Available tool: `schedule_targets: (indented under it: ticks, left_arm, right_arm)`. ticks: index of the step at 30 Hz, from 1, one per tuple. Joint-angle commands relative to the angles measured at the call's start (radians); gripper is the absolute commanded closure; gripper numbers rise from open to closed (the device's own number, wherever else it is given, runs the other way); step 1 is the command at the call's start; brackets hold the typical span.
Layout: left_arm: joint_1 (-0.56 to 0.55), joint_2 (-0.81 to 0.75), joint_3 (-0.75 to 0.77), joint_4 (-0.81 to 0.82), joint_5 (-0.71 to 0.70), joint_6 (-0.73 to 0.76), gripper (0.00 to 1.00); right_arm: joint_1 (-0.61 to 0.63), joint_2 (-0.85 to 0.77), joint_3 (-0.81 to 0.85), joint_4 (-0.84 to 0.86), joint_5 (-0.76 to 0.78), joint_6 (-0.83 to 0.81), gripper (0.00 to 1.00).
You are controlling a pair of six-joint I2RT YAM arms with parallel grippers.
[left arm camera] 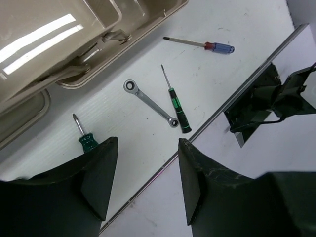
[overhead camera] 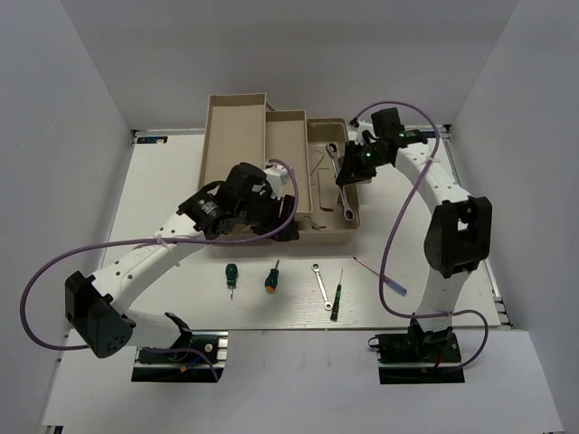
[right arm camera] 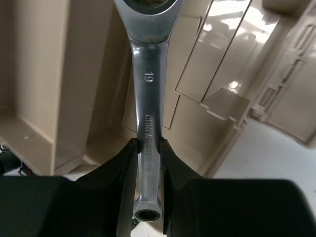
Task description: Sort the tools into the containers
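Observation:
My right gripper [overhead camera: 351, 174] is shut on a large silver wrench [overhead camera: 341, 181] and holds it over the beige base tub [overhead camera: 355, 226]. In the right wrist view the wrench [right arm camera: 147, 89], marked 19, is clamped between my fingers [right arm camera: 147, 148]. My left gripper [overhead camera: 286, 230] is open and empty at the tub's near edge; its jaws [left arm camera: 148, 140] stand wide apart. On the table lie a small silver wrench [overhead camera: 321, 287] [left arm camera: 150, 103], a black precision screwdriver [overhead camera: 336, 297] [left arm camera: 175, 106], a red and blue one [overhead camera: 384, 278] [left arm camera: 207, 46] and two green-handled screwdrivers [overhead camera: 232, 274] [overhead camera: 271, 276].
Two long beige trays [overhead camera: 235, 127] [overhead camera: 285, 145] stand left of the tub at the back. The tub's corner and latch [left arm camera: 106, 39] show in the left wrist view. The table's near edge rail [left arm camera: 217, 116] runs just in front of the loose tools.

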Motion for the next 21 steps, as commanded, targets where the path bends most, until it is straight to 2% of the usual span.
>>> schedule_targets:
  ticks: [1,6,9,12,17,21]
  left_arm:
    - [-0.058,0.005,0.006,0.016,-0.073,-0.022,0.38]
    - [-0.14,0.109,0.015,0.016,-0.143,-0.045,0.36]
    - [-0.189,0.155,0.026,0.026,-0.17,-0.056,0.36]
    - [-0.232,0.21,0.035,0.041,-0.18,-0.065,0.36]
    - [-0.278,0.259,0.046,0.064,-0.205,-0.099,0.36]
    - [-0.299,0.269,0.046,0.093,-0.214,-0.117,0.36]
  right_arm:
    - [0.017,0.024,0.076,0.065,0.006,0.03,1.0]
    - [0.034,0.067,0.087,0.068,0.014,0.015,1.0]
    - [0.043,0.068,0.082,0.071,0.008,-0.011,0.83]
    - [0.043,0.055,0.075,0.068,0.003,-0.005,0.72]
    - [0.034,0.003,0.062,0.07,0.0,-0.017,0.63]
    - [0.034,-0.043,0.026,0.068,0.002,-0.032,0.62]
